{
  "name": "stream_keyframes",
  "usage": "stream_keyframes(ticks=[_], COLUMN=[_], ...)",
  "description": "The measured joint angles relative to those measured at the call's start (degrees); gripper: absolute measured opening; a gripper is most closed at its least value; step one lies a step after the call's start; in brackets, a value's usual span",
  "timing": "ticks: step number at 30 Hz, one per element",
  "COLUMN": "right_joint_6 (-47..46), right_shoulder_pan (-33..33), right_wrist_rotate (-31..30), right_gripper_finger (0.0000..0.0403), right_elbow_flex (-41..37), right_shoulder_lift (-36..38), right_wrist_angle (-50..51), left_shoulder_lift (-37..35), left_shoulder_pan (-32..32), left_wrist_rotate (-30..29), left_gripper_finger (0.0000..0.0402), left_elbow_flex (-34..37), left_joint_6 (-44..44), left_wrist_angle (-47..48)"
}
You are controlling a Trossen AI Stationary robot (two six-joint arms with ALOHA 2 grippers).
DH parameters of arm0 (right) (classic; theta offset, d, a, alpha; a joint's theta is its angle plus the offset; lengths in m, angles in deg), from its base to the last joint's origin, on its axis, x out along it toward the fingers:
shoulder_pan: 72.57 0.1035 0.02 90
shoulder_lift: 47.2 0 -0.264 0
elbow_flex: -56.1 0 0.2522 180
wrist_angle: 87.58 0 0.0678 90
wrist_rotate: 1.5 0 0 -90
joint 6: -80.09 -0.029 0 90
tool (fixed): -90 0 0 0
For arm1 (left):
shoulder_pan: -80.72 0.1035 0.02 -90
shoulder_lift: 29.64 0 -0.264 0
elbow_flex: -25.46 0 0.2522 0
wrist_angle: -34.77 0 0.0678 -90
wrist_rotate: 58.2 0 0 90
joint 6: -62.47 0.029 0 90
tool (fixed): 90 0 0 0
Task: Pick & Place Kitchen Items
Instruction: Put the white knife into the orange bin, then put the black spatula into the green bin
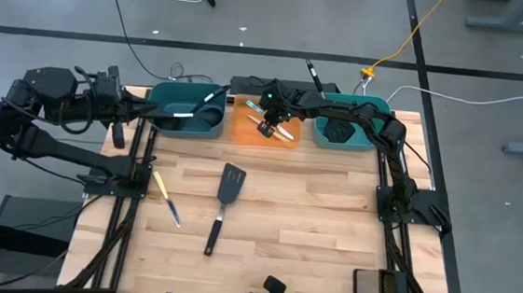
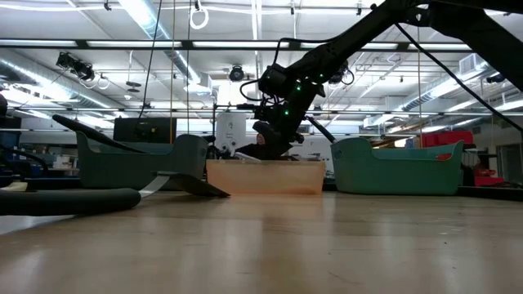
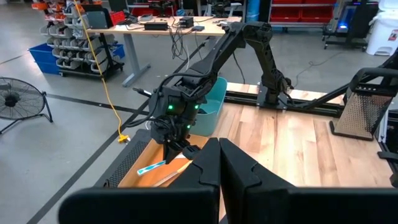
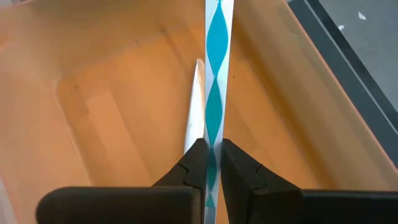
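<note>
My right gripper reaches down into the orange bin at the table's far edge, shut on a slim teal-and-white patterned utensil. A pale blade lies on the bin floor beside it. On the table, a black slotted spatula and a yellow-handled knife lie flat. Black utensils sit in the left teal bin. My left gripper is shut on nothing and hangs in the air near that bin. My right gripper pinches the teal-and-white utensil between its two fingers, on its narrow side edges. The fingers slant down from the table's right side and cross the utensil at a steep angle. It runs out sideways from the fingertips over the bin floor; whether its far end rests there, I cannot tell.
A second teal bin with a dark utensil inside stands right of the orange bin. Both arm bases and their rails flank the wooden table. Bare wood lies between the spatula and the right rail.
</note>
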Motion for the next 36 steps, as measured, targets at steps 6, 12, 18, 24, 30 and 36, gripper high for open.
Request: stream_keyframes(ticks=[6, 12, 18, 24, 30, 36], right_joint_6=[0.00, 0.00, 0.00, -1.47, -1.75, -1.75], right_shoulder_pan=[0.00, 0.00, 0.00, 0.00, 0.00, 0.00], right_wrist_rotate=[-0.02, -0.02, -0.02, -0.04, -0.04, -0.04], right_gripper_finger=[0.0032, 0.0032, 0.0032, 0.0048, 0.0073, 0.0097], right_elbow_flex=[0.00, 0.00, 0.00, 0.00, 0.00, 0.00], right_shoulder_lift=[0.00, 0.00, 0.00, 0.00, 0.00, 0.00], right_wrist_angle=[0.00, 0.02, 0.00, -0.51, -1.73, -1.70], left_shoulder_lift=[0.00, 0.00, 0.00, 0.00, 0.00, 0.00], left_shoulder_pan=[0.00, 0.00, 0.00, 0.00, -0.01, 0.00], left_wrist_rotate=[0.00, -0.01, -0.01, -0.01, -0.01, -0.01], left_gripper_finger=[0.0001, 0.0001, 0.0001, 0.0001, 0.0001, 0.0001], left_elbow_flex=[0.00, 0.00, 0.00, 0.00, 0.00, 0.00], left_joint_6=[-0.12, -0.19, -0.20, -0.21, -0.20, -0.20], left_wrist_angle=[0.01, 0.00, 0.00, 0.04, 0.13, 0.17])
